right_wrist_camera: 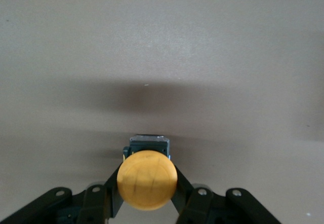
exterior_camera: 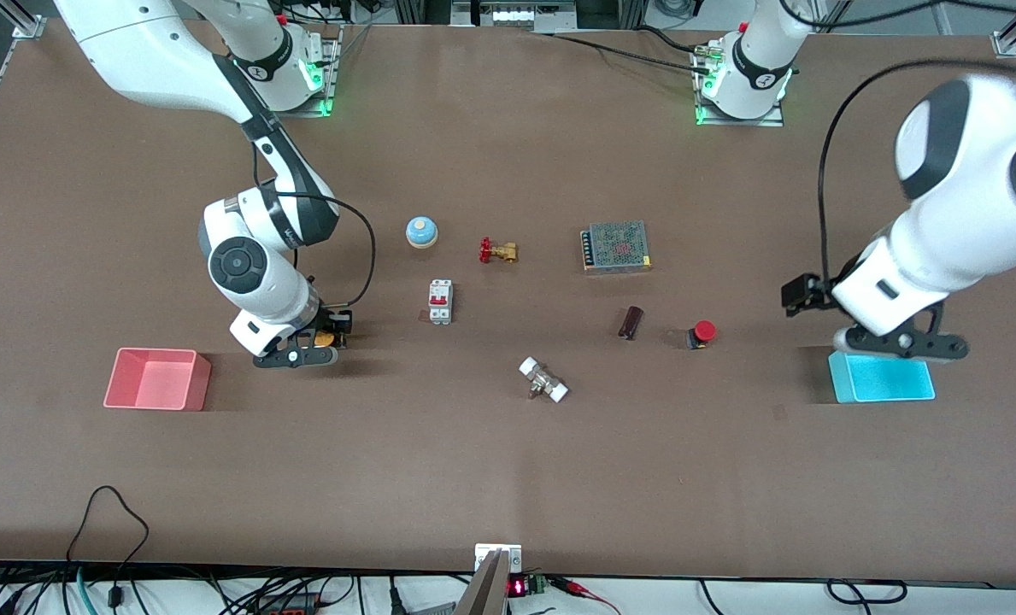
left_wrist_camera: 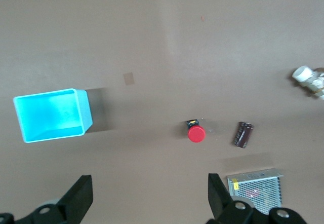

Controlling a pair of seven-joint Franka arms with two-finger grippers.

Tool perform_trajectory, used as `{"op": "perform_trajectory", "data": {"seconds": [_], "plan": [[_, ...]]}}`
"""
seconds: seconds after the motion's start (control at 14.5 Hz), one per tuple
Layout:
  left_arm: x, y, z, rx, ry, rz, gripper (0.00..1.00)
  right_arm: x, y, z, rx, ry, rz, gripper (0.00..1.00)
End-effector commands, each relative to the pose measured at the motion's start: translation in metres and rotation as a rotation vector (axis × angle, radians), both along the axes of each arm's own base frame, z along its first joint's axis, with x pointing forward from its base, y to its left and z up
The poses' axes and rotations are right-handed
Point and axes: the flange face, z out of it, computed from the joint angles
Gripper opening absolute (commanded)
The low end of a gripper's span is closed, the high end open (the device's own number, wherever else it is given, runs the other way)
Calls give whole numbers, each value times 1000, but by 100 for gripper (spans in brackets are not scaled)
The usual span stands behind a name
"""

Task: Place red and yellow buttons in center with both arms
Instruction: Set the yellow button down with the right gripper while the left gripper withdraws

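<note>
The red button [exterior_camera: 702, 332] stands on the brown tabletop [exterior_camera: 508, 478] toward the left arm's end; it also shows in the left wrist view [left_wrist_camera: 196, 134]. My left gripper [exterior_camera: 905, 344] hangs open and empty over the cyan bin's rim, apart from the red button; in its wrist view [left_wrist_camera: 149, 198] the fingers stand wide with bare table between them. My right gripper [exterior_camera: 296, 354] is shut on the yellow button [right_wrist_camera: 147, 180], beside the pink bin; its orange cap peeks out in the front view [exterior_camera: 324, 339].
A pink bin [exterior_camera: 155, 378] and a cyan bin [exterior_camera: 882, 378] sit at the two ends. A bell [exterior_camera: 421, 231], brass valve [exterior_camera: 497, 251], power supply [exterior_camera: 617, 246], breaker [exterior_camera: 440, 301], dark cylinder [exterior_camera: 631, 322] and white fitting [exterior_camera: 543, 380] lie around the middle.
</note>
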Motion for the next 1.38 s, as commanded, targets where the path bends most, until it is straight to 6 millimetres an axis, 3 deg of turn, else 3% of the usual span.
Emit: {"op": "perform_trajectory", "data": {"seconds": [0.0,0.07,0.14,0.28,0.48,0.55,0.62,0.69,0.83,1.03,1.31], "plan": [[4,17,41,-41,-41,-36,100,2,2,0,-10,-18,-7,40],[6,22,34,-27,-15,-37,100,3,1,0,-9,-17,-9,49],[6,25,32,-19,-2,-25,100,3,1,0,-9,-17,-9,71],[7,31,34,-14,-7,-25,100,3,1,0,-9,-17,-11,77],[5,35,32,-11,2,-33,100,5,-2,3,1,-19,-26,98],[2,45,27,-12,9,-21,100,8,-3,10,5,-30,-33,100],[-5,59,27,-15,-5,0,100,14,-11,24,13,-50,-42,100],[-20,61,24,-15,-31,1,100,21,-25,43,38,-65,-87,100],[-63,60,21,-27,-31,15,100,27,-41,88,160,-78,-218,100],[-69,63,33,-31,-15,13,100,27,-72,167,171,-83,-179,100],[-62,65,37,-30,11,34,100,13,-126,251,131,-50,-146,100]]}}
